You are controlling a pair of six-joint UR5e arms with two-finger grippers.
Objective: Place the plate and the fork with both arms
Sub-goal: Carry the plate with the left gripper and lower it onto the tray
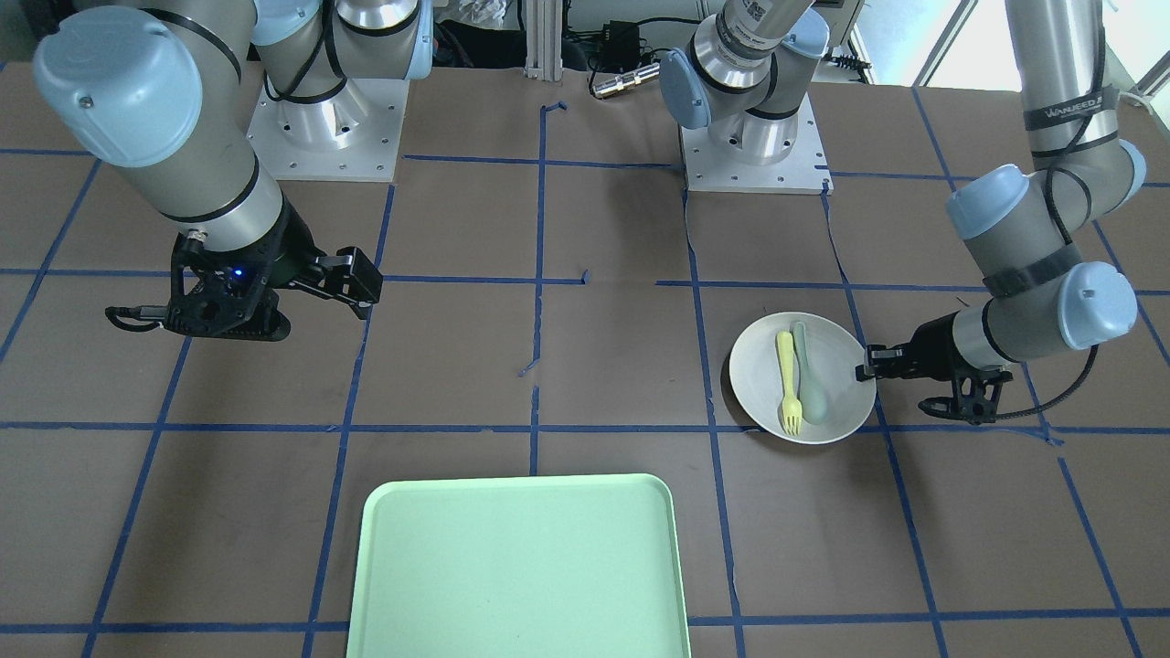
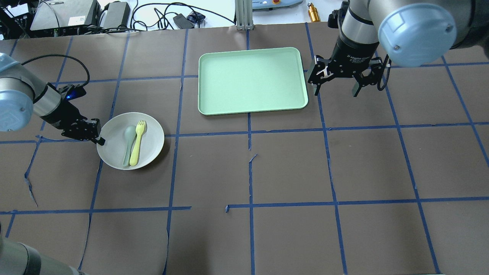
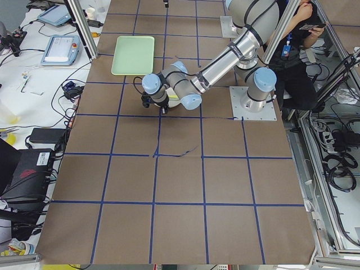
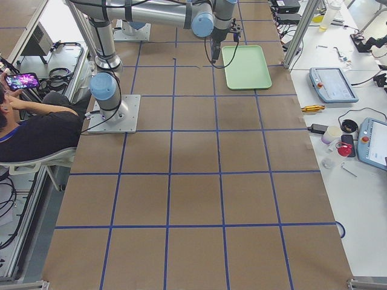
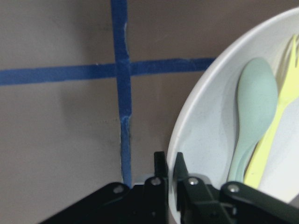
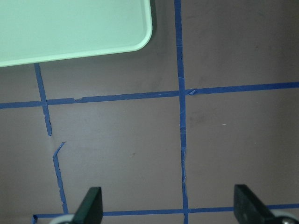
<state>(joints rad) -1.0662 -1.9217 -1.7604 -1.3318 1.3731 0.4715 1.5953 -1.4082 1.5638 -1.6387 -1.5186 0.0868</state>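
Note:
The off-white plate (image 2: 114,153) is held just above the table at my left, and it also shows in the front view (image 1: 755,373). The pale-yellow fork (image 2: 137,147) lies in it beside a grey-green spoon (image 2: 128,144). My left gripper (image 2: 98,138) is low at the plate's left rim. In the left wrist view (image 5: 170,170) its fingers are closed with the rim between them. My right gripper (image 2: 336,92) is open and empty, above the table just right of the mint-green tray (image 2: 252,80). The right wrist view shows its fingers (image 6: 91,207) wide apart.
The tray (image 1: 521,567) lies at the table's far middle from the robot, and its corner shows in the right wrist view (image 6: 70,28). Blue tape lines cross the brown table cover. Cables and devices sit past the far edge.

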